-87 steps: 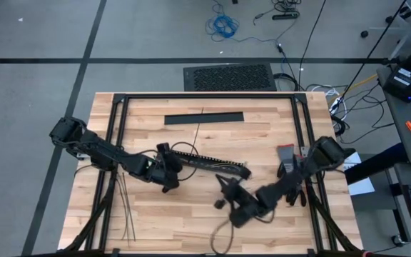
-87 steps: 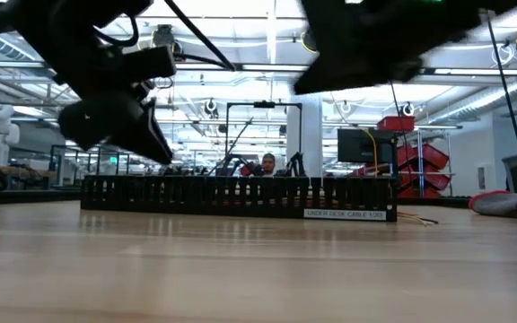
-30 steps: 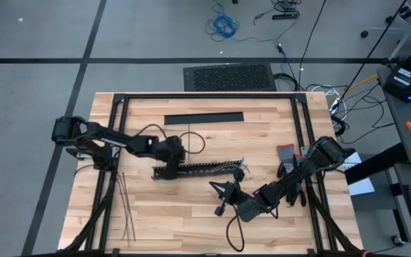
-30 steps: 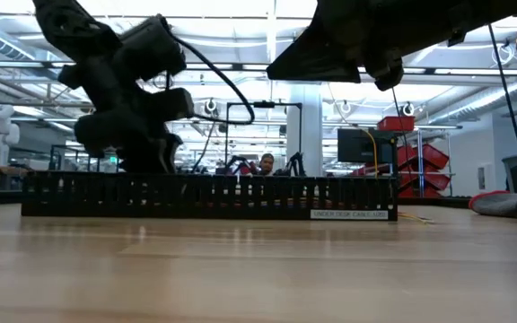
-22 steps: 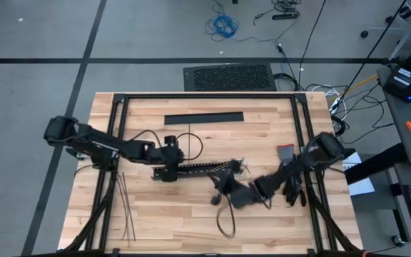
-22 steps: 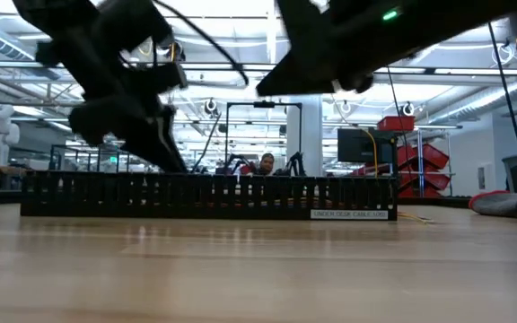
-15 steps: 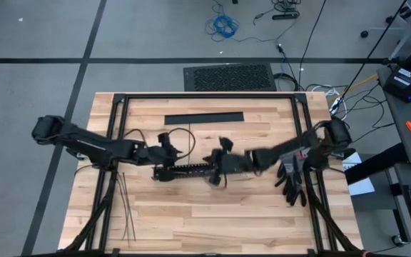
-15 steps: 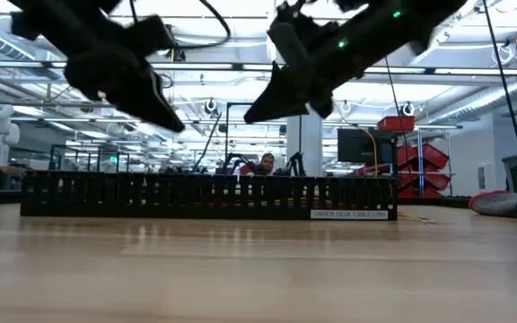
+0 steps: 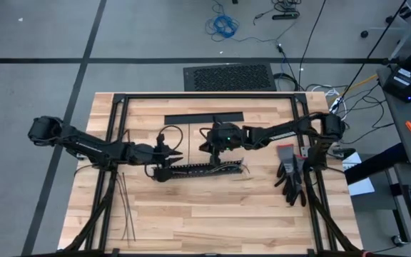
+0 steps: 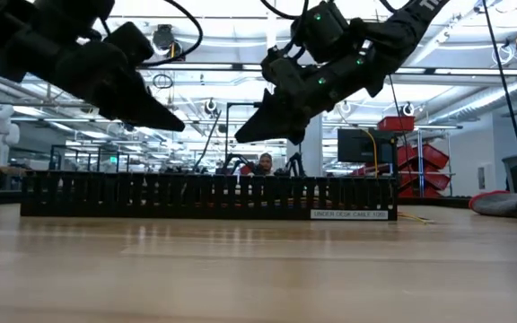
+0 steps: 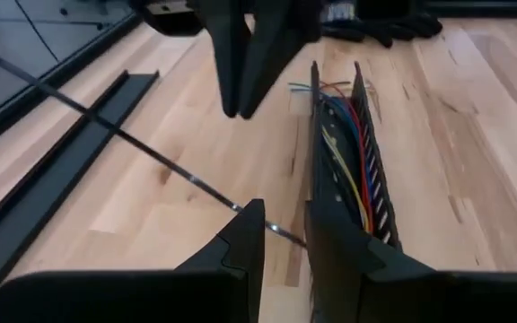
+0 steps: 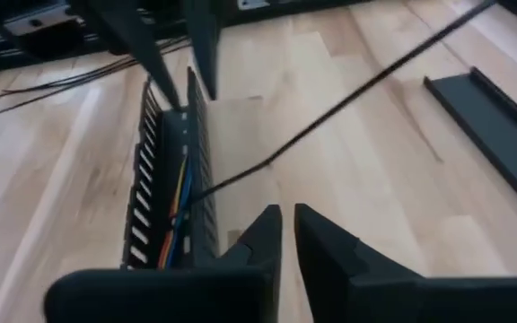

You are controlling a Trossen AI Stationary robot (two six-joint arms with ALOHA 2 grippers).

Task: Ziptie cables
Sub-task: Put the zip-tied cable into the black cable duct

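Note:
A long black slotted duct (image 9: 198,169) lies across the table's middle, with the coloured cables (image 11: 348,152) in its channel. One ziptie (image 12: 348,99) has its lower end in the duct among the wires and slants up toward the far edge. My left gripper (image 11: 285,229) hovers over the duct's left part, fingers slightly apart, with the ziptie passing below the gap. My right gripper (image 12: 287,215) hangs above the duct's far side and points left, fingers nearly together. Both are raised clear of the duct in the low view.
Several spare zipties (image 9: 123,207) lie at the near left. A flat black lid strip (image 9: 204,118) lies toward the far edge. Black gloves (image 9: 291,178) lie at the right, by the frame rail. Bare wood shows on the near half of the table.
My right gripper has swung from the near right of the table toward the far left and now hangs over the duct, pointing left. My left gripper has risen off the duct's left end and tipped closer to level. The duct has shifted to the left and turned to lie nearly level across the table.

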